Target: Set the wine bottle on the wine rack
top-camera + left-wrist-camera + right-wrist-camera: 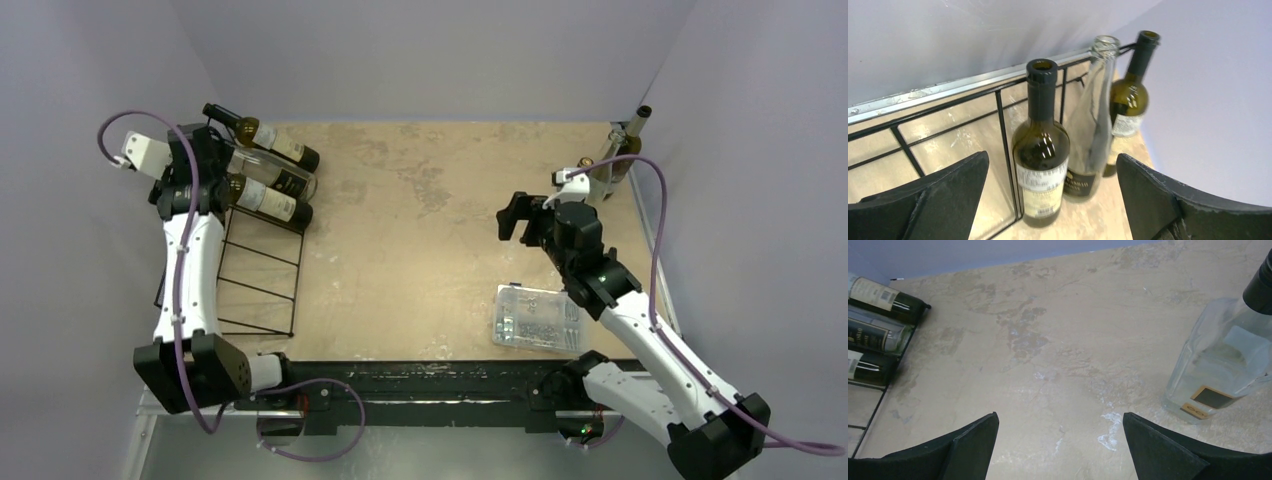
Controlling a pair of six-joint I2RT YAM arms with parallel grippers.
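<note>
- Your left tool [1052,165] stands spread, gripping nothing.
- The wine bottle [1040,150] lies just ahead of it on the wine rack [1002,125], beside two other bottles [1093,125].
- Your right tool [1060,422] is spread too.

Up and right of the right end effector [1060,415], the clear bottle [1215,370] runs off the picture's edge, so its top is lost. Far to its left, three bottles [878,332] on the wine rack [258,288] show only their bottoms. From above, the fingers of the left end effector [1052,157] hide under its own arm [190,258]. Just in front of it, the label [1040,192] on the green bottle [1040,145] is too blurry to read.
</note>
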